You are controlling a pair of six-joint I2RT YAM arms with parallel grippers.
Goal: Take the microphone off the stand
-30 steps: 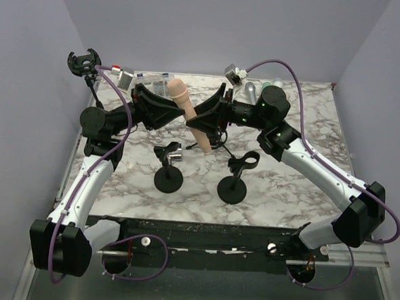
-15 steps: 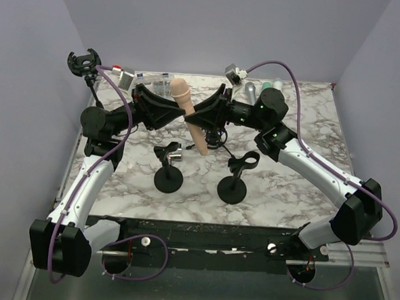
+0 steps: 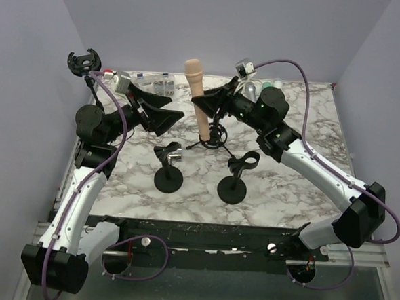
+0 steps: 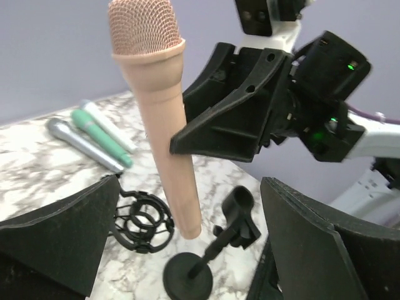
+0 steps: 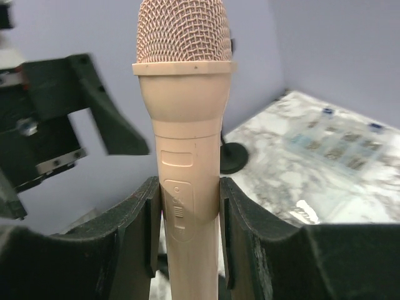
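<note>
Microphone [image 3: 198, 99] looks free of stand [image 3: 216, 134]: your right gripper [image 5: 187, 212] clamps it, left gripper [image 3: 163, 110] spread wide; put it down.

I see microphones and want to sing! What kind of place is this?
Likely a robot test bench, not a stage: a left arm and right arm at a walled marble table, mic stands, and the right gripper holding a pink microphone.

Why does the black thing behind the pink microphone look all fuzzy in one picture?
Right wrist view: the microphone is close and sharp, while the left gripper farther behind is out of focus. Left wrist view: the spare microphones on the table look slightly soft. Top view: even light, nothing blurred.
</note>
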